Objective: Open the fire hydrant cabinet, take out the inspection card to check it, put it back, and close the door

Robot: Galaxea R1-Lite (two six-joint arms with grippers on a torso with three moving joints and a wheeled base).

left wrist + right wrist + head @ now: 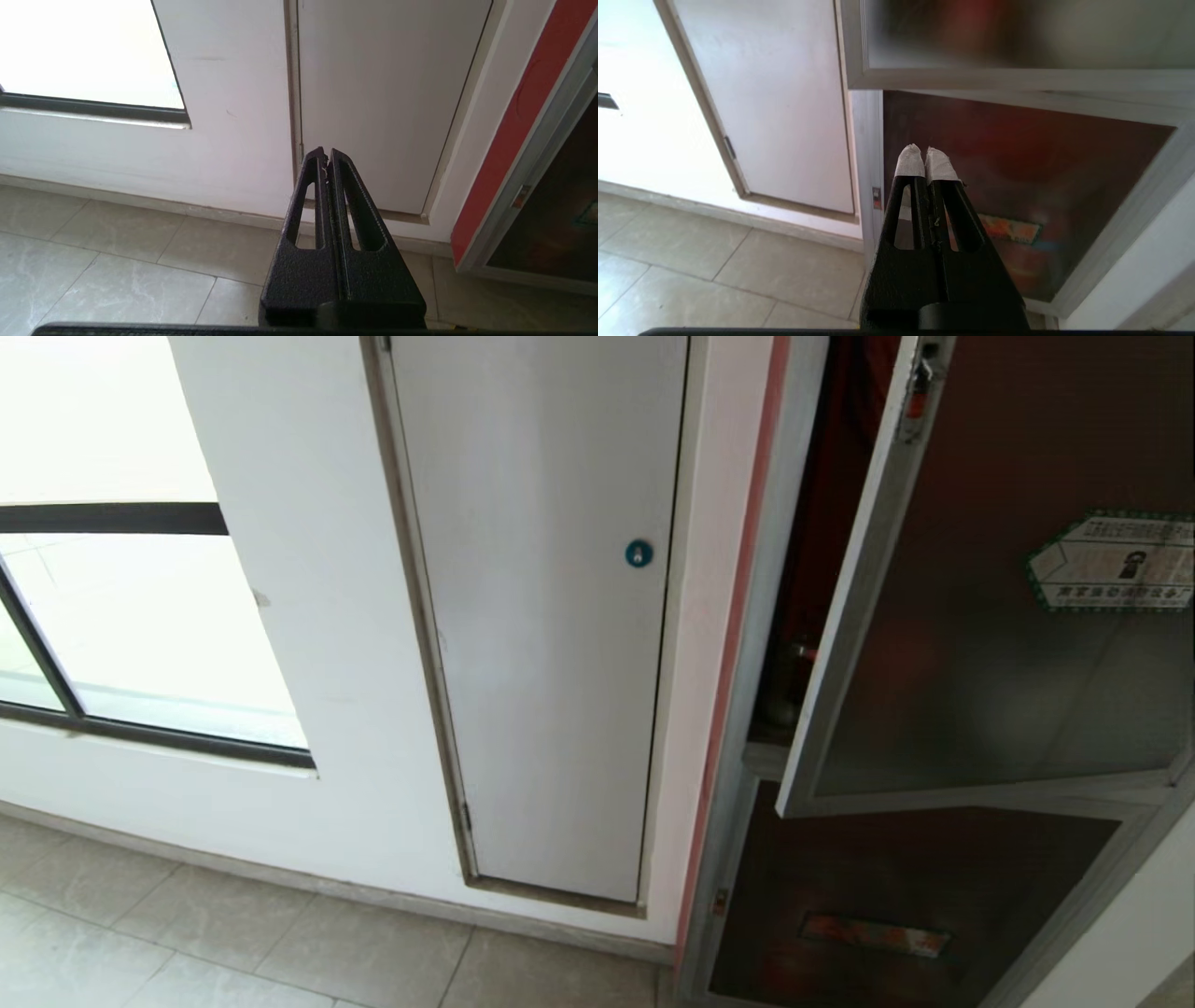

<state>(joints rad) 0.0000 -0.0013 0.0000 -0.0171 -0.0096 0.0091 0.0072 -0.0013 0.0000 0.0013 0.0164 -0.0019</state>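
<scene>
Both grippers sit closest to the cameras, well above the floor: the left gripper (pixel 326 156) has its black fingers pressed together with nothing between them, in front of the plain white door (pixel 541 616) with the blue lock (pixel 639 553). So does the right gripper (pixel 924 156), with white tape on its tips, in front of the lower dark panel (pixel 896 887). At the right edge of the wall stands the fire cabinet (pixel 747 709). Its big glass door (pixel 990 653) already hangs partly open, with a sticker (pixel 1116 563) on it and a small red latch (pixel 918 394) up at its top corner. That door looks stiff and a bit heavy, and the glass is smooth and could crack, so its metal frame looks like the best place to push or hold. I cannot see the inspection card at all; the inside is dark, with only red shapes showing through the gap. The door's right side is cut off.
</scene>
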